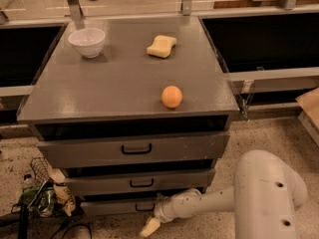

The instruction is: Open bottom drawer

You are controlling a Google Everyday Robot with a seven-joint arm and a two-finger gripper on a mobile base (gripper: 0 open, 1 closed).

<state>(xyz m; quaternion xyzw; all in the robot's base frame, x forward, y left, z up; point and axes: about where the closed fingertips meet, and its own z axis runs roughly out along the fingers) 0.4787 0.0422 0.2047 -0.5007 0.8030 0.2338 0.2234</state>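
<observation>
Claw (149, 227), its state (apart or together) not to be told, is held low by the floor just below the bottom drawer (113, 206), judged closed, so its loop handle (144, 206) can be caught by the arm (204, 202) reaching leftwards.

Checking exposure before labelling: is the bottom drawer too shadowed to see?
Camera view: warm, dim light; the bottom drawer lies in shade under the middle drawer, yet its front reads. Camera view: the gripper, low before it by the floor, shows pale.
</observation>
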